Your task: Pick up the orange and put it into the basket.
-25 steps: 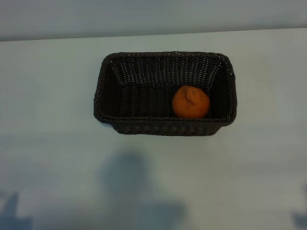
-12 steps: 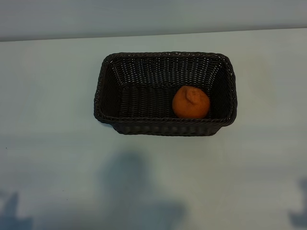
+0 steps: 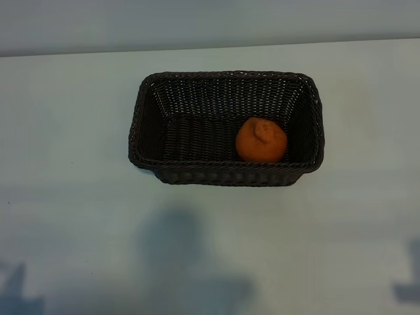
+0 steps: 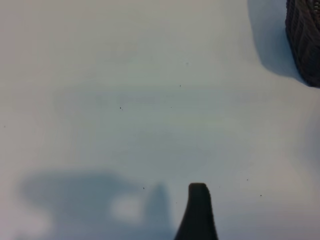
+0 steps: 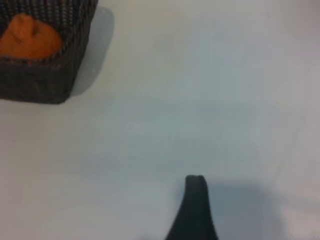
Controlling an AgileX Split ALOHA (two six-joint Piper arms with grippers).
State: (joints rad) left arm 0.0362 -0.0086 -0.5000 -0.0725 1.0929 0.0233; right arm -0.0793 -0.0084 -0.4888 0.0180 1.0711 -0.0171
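Small round orange fruit point(image 3: 260, 140) inside the dark-brown woven wicker basket point(image 3: 223, 176), both grippers probably wide open, empty.

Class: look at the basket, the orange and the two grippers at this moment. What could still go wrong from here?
1. The orange lies inside the basket close to its near-right corner, so a knock to the basket might roll it around.
2. Both grippers are open and empty above bare table, off to the sides; a careless sweep could perhaps clip the basket.
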